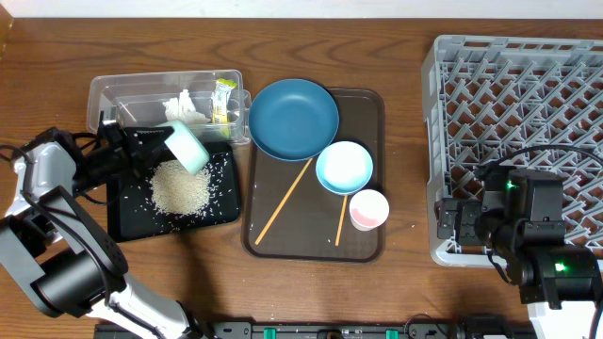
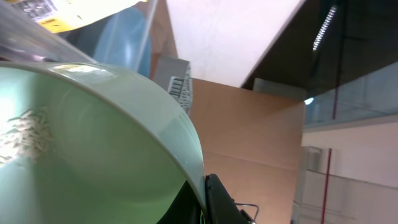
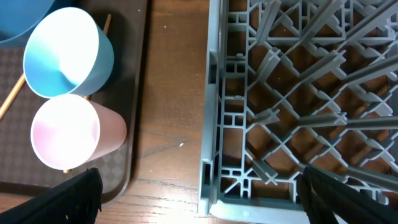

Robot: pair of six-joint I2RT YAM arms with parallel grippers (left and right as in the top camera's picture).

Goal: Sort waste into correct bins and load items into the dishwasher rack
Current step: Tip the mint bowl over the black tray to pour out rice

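The left gripper (image 1: pixel 162 139) clamps the tipped mint-green bowl (image 1: pixel 188 146) over rice grains (image 1: pixel 179 188) on the black tray (image 1: pixel 127 218) — the dishwasher rack (image 1: pixel 528 85) lies far right, nearer the spread-open right gripper (image 3: pixel 202 199).

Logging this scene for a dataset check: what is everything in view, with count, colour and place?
table: one, brown wood, under everything
dishwasher rack: one, grey, table's right side
serving tray: one, brown, centre
plate: one, dark blue, serving tray's far end
light blue bowl: one, on serving tray
cup: one, pinkish-white, serving tray, beside that bowl
chopsticks: two, wooden, on serving tray
clear tub: one, transparent, far left
tissue: one, white, inside clear tub
wrapper: one, yellow-green, inside clear tub
black tray: one, beside clear tub, nearer robot
rice grains: many, white, piled and scattered in black tray
mint-green bowl: one, tilted above black tray
left gripper: one, black, shut on mint-green bowl
right gripper: one, black, open, at rack's left edge
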